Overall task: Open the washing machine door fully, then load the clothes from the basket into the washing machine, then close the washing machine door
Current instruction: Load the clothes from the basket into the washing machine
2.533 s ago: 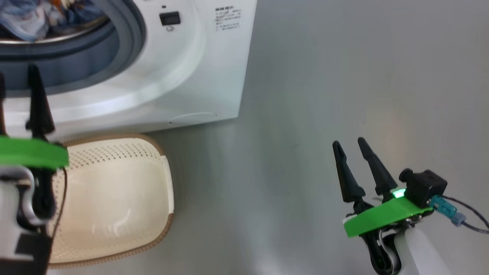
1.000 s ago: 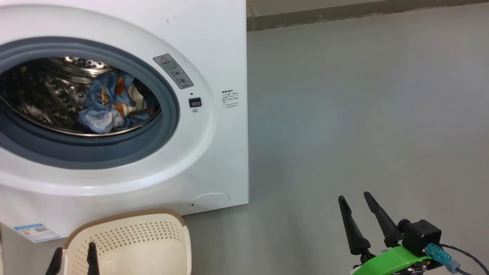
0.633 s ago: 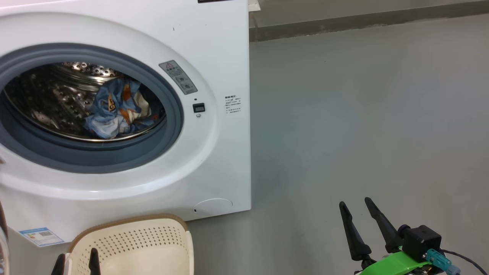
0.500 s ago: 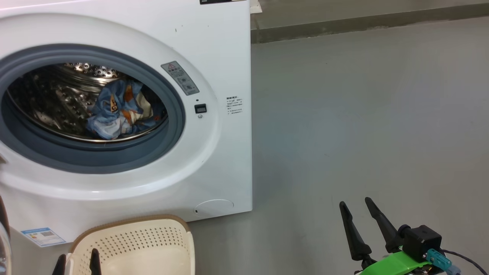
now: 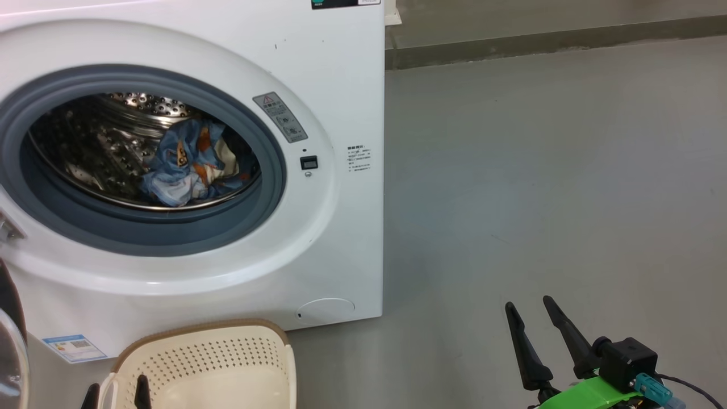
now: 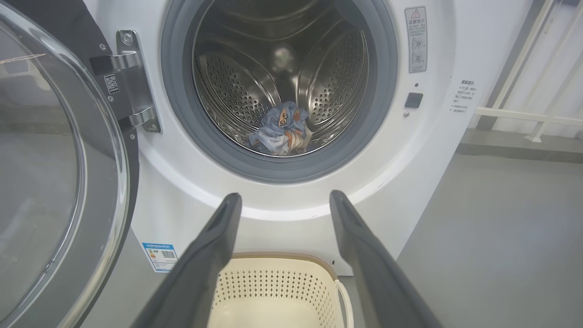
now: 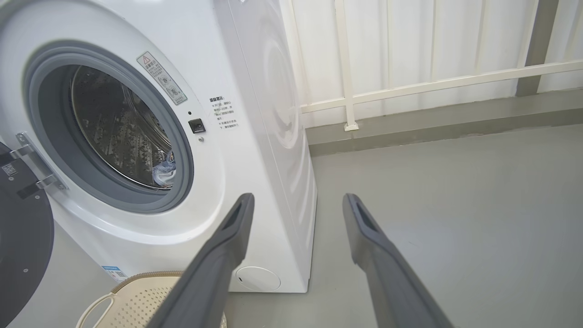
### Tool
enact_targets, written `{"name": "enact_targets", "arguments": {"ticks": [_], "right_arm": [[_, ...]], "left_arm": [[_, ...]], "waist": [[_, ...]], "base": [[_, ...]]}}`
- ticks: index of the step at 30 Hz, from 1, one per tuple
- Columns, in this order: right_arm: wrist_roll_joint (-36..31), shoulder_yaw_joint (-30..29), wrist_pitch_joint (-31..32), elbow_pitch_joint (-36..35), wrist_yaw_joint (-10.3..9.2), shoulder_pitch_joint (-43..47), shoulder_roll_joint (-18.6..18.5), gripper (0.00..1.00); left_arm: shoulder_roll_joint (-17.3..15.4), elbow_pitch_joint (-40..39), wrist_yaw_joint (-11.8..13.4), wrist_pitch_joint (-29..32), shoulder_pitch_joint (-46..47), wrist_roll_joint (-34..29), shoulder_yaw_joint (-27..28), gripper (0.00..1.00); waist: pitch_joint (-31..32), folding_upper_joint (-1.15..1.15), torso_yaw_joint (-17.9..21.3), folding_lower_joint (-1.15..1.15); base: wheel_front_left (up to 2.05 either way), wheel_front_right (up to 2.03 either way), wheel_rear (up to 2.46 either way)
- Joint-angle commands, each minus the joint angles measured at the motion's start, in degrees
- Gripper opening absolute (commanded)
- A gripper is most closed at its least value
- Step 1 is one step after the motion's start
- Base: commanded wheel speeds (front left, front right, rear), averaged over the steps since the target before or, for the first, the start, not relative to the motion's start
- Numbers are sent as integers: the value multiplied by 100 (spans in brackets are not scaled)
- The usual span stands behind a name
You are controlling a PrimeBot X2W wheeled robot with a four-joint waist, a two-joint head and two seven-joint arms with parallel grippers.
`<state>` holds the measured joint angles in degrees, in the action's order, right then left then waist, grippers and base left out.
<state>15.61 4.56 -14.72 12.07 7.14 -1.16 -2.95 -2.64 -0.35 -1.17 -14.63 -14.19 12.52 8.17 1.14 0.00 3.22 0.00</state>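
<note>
Loading looks done; closing remains.
Clothes [image 5: 190, 165] sit in the drum [image 5: 85, 147] at ten o'clock, basket [image 5: 216, 355] bare at seven, washing machine door [image 5: 8, 301] wide at eight; left gripper [image 6: 284, 196] and right gripper [image 5: 529, 304] gape empty.

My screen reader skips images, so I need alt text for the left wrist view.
A washing machine stands with its door swung open at the left and blue printed clothes lying in its steel drum. The left gripper, open and empty, frames a cream basket at the machine's foot.
</note>
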Motion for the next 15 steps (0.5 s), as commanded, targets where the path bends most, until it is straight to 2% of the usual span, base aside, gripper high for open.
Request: {"name": "enact_targets", "arguments": {"ticks": [1, 15], "right_arm": [[-93, 125, -28, -147, 35, -52, 7, 100], [-90, 134, -28, -120, 35, -50, 7, 100]], "left_arm": [[-24, -130, 35, -37, 81, -1, 174, 100], [-24, -113, 12, -37, 103, 1, 198, 100]], "waist": [[11, 0, -7, 0], [32, 0, -29, 0]], "base": [[0, 0, 0], [0, 0, 0]]}}
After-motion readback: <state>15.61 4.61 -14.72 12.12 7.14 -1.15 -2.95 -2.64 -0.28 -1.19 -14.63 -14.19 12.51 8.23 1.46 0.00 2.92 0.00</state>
